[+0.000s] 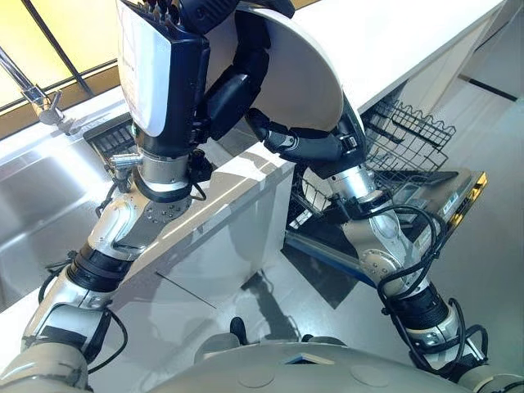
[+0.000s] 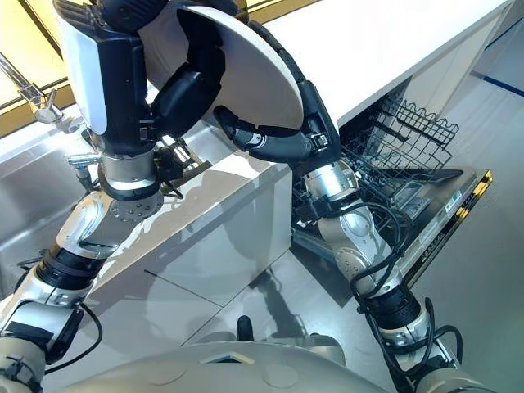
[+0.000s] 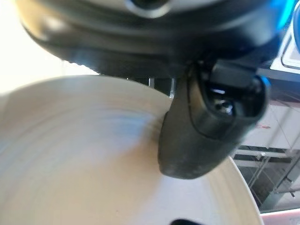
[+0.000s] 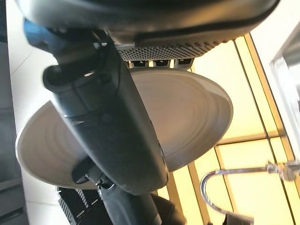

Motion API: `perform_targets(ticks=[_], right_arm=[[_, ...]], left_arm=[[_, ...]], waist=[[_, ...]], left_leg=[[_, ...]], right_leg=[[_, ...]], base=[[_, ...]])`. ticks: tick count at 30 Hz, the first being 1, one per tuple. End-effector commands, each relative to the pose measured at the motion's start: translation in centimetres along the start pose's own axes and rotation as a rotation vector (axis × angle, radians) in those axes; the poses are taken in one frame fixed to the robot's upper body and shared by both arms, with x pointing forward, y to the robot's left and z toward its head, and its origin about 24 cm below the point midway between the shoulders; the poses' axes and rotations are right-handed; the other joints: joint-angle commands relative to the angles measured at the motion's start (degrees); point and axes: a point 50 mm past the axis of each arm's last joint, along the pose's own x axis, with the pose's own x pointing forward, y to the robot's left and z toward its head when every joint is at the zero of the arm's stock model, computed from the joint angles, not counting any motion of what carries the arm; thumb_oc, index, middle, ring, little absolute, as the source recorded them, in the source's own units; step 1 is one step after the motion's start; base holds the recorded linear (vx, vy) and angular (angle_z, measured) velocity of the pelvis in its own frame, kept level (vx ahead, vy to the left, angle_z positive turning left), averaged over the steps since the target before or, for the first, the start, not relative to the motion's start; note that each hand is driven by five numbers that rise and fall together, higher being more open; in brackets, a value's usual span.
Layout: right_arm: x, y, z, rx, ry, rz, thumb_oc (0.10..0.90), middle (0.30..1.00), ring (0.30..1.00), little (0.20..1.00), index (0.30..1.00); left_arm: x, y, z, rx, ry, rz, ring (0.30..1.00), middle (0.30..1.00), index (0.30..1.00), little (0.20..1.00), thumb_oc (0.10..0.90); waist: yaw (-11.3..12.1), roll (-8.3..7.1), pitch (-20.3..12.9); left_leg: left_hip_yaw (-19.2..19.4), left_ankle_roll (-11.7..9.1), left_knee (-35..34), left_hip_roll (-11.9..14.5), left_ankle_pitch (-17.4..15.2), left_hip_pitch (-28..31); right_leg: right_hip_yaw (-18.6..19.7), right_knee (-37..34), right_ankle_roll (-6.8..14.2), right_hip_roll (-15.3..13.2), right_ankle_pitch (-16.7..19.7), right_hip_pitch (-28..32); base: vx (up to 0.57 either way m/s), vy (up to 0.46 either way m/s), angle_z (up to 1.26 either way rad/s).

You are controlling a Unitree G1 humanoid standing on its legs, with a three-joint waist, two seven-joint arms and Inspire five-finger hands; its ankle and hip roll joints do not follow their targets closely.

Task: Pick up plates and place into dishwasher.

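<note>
Plate (image 2: 246, 65) gripped by left hand, right hand still open around it; fingers (image 2: 254, 139) partly hidden behind.

A white counter (image 1: 393, 41) runs beyond my right hand (image 1: 303, 146) and passes beneath both hands. Below my left hand (image 1: 160, 74), on its outer side, a steel sink (image 1: 41, 205) is set into that counter, with a curved faucet (image 1: 37, 98) at its far edge. A dark ribbed grate (image 1: 110, 135) sits inside the sink, under my left wrist. Yellow-lit window panes (image 1: 65, 33) stand behind the faucet. Grey floor (image 1: 491, 246) lies below my right arm.
</note>
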Motion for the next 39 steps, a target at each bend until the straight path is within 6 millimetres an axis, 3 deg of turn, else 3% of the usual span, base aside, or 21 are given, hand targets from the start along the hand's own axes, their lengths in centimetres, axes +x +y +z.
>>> perform_targets(ticks=[1, 11, 12, 13, 14, 19, 25, 28, 36, 39], right_arm=[[1.6, 1.1, 4.3, -0.025, -0.254, 0.028, 0.100, 0.300, 0.300, 0.200, 0.300], [1.1, -1.1, 4.6, -0.121, -0.285, -0.116, 0.100, 0.300, 0.300, 0.200, 0.300], [0.8, -1.6, 4.8, -0.146, -0.296, -0.136, 0.100, 0.300, 0.300, 0.200, 0.300], [0.7, -1.7, 4.8, -0.151, -0.297, -0.141, 0.100, 0.300, 0.300, 0.200, 0.300], [0.5, -2.0, 5.0, -0.165, -0.302, -0.153, 0.100, 0.300, 0.300, 0.200, 0.300], [-0.2, -3.5, 5.6, -0.229, -0.328, -0.229, 0.100, 0.300, 0.300, 0.200, 0.300], [-1.3, -6.4, 6.9, -0.349, -0.376, -0.377, 0.100, 0.300, 0.300, 0.200, 0.300], [-2.4, -8.8, 8.2, -0.431, -0.411, -0.511, 0.100, 0.300, 0.300, 0.200, 0.300], [-3.7, -12.6, 10.5, -0.677, -0.450, -0.758, 0.100, 0.300, 0.300, 0.200, 0.300], [-4.4, -15.5, 11.6, -0.864, -0.381, -0.927, 0.100, 0.300, 0.300, 0.200, 0.300]], left_arm=[[2.2, 0.6, 2.4, -0.132, -0.143, 0.096, 0.300, 0.300, 0.300, 0.200, 0.100], [1.4, 0.7, 1.5, -0.130, -0.040, 0.053, 0.302, 0.302, 0.302, 0.203, 0.103], [0.9, 0.9, 1.0, -0.138, 0.004, 0.037, 0.752, 0.752, 0.752, 0.727, 0.627], [0.8, 0.9, 0.9, -0.143, 0.022, 0.030, 0.867, 0.867, 0.867, 0.862, 0.762], [0.5, 1.0, 0.7, -0.155, 0.056, 0.015, 0.900, 0.900, 0.900, 0.900, 0.800], [-1.8, 1.5, -1.2, -0.187, 0.263, -0.029, 0.900, 0.900, 0.900, 0.900, 0.800], [-5.2, 3.6, -3.7, -0.173, 0.503, -0.040, 0.900, 0.900, 0.900, 0.900, 0.800], [-7.3, 5.5, -5.1, -0.126, 0.625, -0.043, 0.900, 0.900, 0.900, 0.900, 0.800], [-10.7, 7.8, -7.0, -0.182, 0.867, -0.008, 0.900, 0.900, 0.900, 0.900, 0.800], [-12.0, 8.5, -7.8, -0.226, 0.961, 0.003, 0.900, 0.900, 0.900, 0.900, 0.800]], waist=[[0.49, -0.80, -2.91], [1.27, -0.77, -2.52], [1.54, -0.78, -2.44], [1.61, -0.78, -2.41], [1.79, -0.80, -2.35], [3.20, -0.96, -2.24], [5.21, -0.98, -2.19], [6.31, -1.16, -2.13], [8.21, -1.72, -1.85], [8.91, -1.96, -1.87]], left_leg=[[-1.28, 1.13, 0.56, -2.82, -9.25, 3.96], [-2.18, 1.15, 0.62, -2.92, -9.07, 3.95], [-2.34, 1.18, 0.71, -2.95, -9.07, 3.98], [-2.38, 1.19, 0.74, -2.97, -9.05, 3.98], [-2.52, 1.24, 0.81, -3.00, -9.06, 3.99], [-2.70, 1.19, 0.83, -2.92, -8.96, 4.21], [-2.82, 0.89, 1.17, -2.66, -8.83, 4.15], [-3.57, 0.91, 1.76, -2.72, -8.91, 3.97], [-5.87, 0.93, 3.21, -3.16, -9.35, 3.48], [-6.61, 0.90, 3.21, -3.42, -9.40, 3.56]], right_leg=[[-0.97, 3.55, -1.04, 4.89, -1.72, -3.28], [-2.29, 4.45, -1.08, 4.62, -2.33, -3.02], [-2.69, 4.57, -1.08, 4.49, -2.40, -2.95], [-2.78, 4.60, -1.09, 4.46, -2.41, -2.92], [-2.96, 4.65, -1.08, 4.41, -2.46, -2.87], [-5.04, 4.59, -0.96, 3.84, -2.52, -2.24], [-7.48, 4.65, -0.92, 3.06, -2.66, -1.68], [-7.97, 4.82, -1.29, 3.00, -2.93, -1.36], [-8.64, 5.14, -1.72, 2.79, -3.44, -0.79], [-8.78, 5.15, -1.70, 2.75, -3.55, -0.46]], base=[[0.00, 0.000, 0.00], [0.04, 0.000, 0.06], [0.04, -0.001, 0.04], [0.04, -0.003, 0.03], [0.00, 0.000, 0.00], [0.05, -0.017, 0.03], [0.06, -0.024, 0.03], [0.09, -0.010, 0.08], [0.05, 0.004, 0.15], [0.06, 0.025, 0.15]])
